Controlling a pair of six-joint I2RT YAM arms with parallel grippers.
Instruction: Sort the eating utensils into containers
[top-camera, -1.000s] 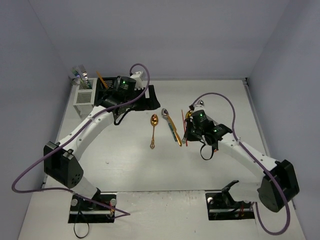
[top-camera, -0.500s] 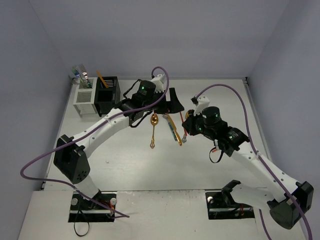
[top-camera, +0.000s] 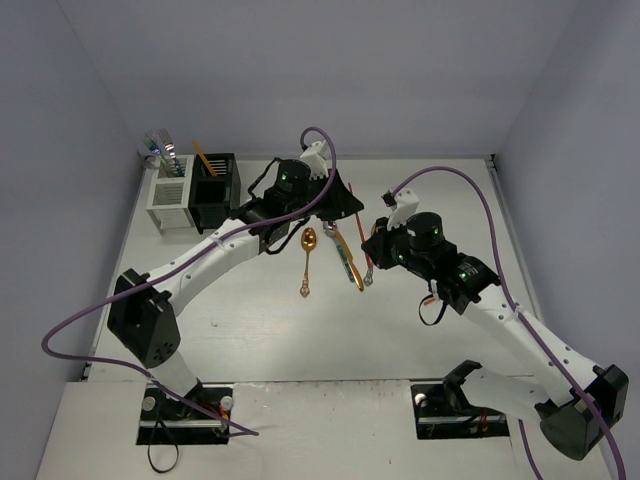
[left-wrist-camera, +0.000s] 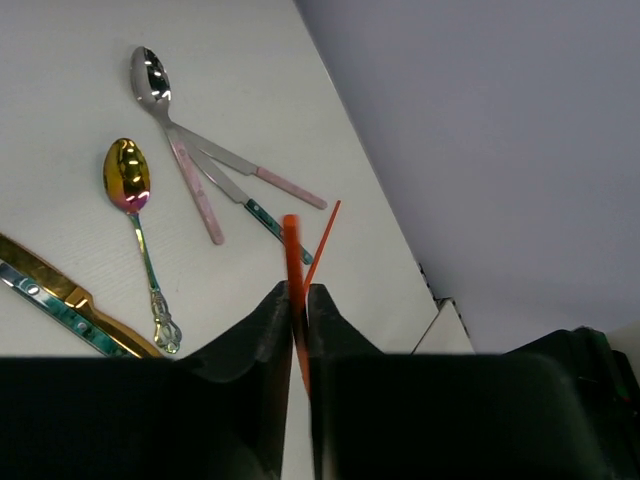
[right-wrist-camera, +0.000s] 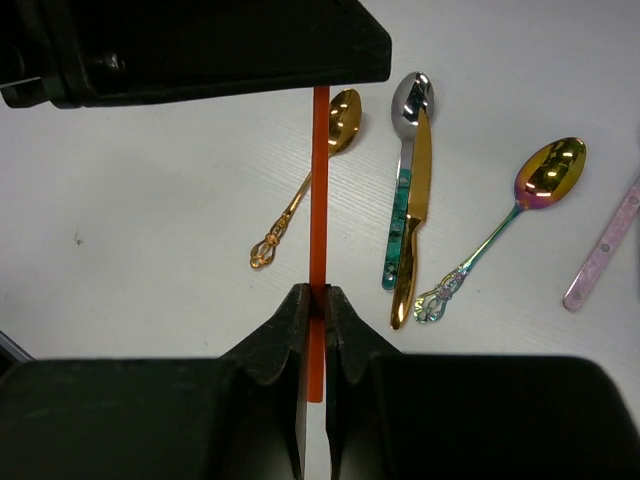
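At the far left corner of the table (top-camera: 250, 330) you have the white caddy (top-camera: 167, 205) with a few silvery and teal handles (top-camera: 161, 151) standing up out of it. The black caddy (top-camera: 215, 192) sits against its right side with one orange stick (top-camera: 203, 157) leaning out. Moving right, a gold spoon (top-camera: 307, 255) lies flat on the tabletop, bowl toward the back wall. Just past it your left gripper (left-wrist-camera: 297, 293) is raised off the table, fingers pinched tight on an orange-red chopstick (right-wrist-camera: 320, 200), with a short tip poking out beyond them. As far as the overhead view shows, that same stick runs across to your right gripper (right-wrist-camera: 312, 295), which is clamped on it too, so both arms grip it in the air. On the table beside it lie a silver spoon with a teal-patterned handle (right-wrist-camera: 404, 170) and a gold knife (right-wrist-camera: 414, 210), touching side by side, then an iridescent spoon (right-wrist-camera: 530, 185). Your left wrist view also shows a pink-handled spoon (left-wrist-camera: 170, 120), a pink-handled knife (left-wrist-camera: 290, 188) and a teal-handled knife (left-wrist-camera: 262, 215) fanned out from its neck, and a second thin orange-red stick (left-wrist-camera: 322, 245) just beside them.
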